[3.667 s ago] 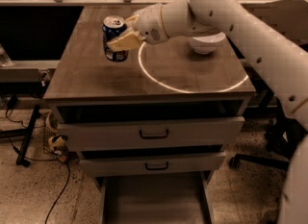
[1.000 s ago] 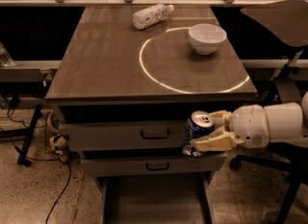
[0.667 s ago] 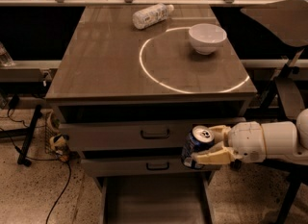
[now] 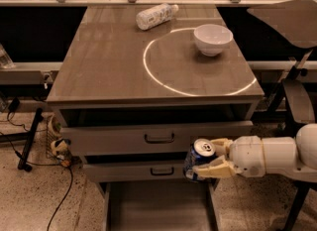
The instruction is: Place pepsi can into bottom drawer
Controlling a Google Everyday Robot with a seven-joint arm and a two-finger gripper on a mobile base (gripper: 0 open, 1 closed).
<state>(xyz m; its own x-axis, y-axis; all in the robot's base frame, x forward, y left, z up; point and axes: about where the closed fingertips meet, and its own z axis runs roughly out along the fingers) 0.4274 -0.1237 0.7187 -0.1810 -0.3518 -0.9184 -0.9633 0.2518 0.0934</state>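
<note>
The pepsi can (image 4: 197, 160), dark blue with a silver top, is held upright in my gripper (image 4: 214, 159), which comes in from the right on a white arm. The fingers (image 4: 216, 167) are shut on the can's sides. The can hangs in front of the middle drawer, above the right part of the bottom drawer (image 4: 157, 207), which is pulled out and shows a plain flat floor.
A white bowl (image 4: 213, 38) and a clear plastic bottle (image 4: 156, 15) lying on its side rest on the cabinet top (image 4: 104, 61). The two upper drawers with black handles (image 4: 159, 138) stand slightly out. Cables and a small basket (image 4: 57, 143) lie on the floor at left.
My gripper has carried the can from the cabinet top down past the front edge and lowered it further, now level with the middle drawer.
</note>
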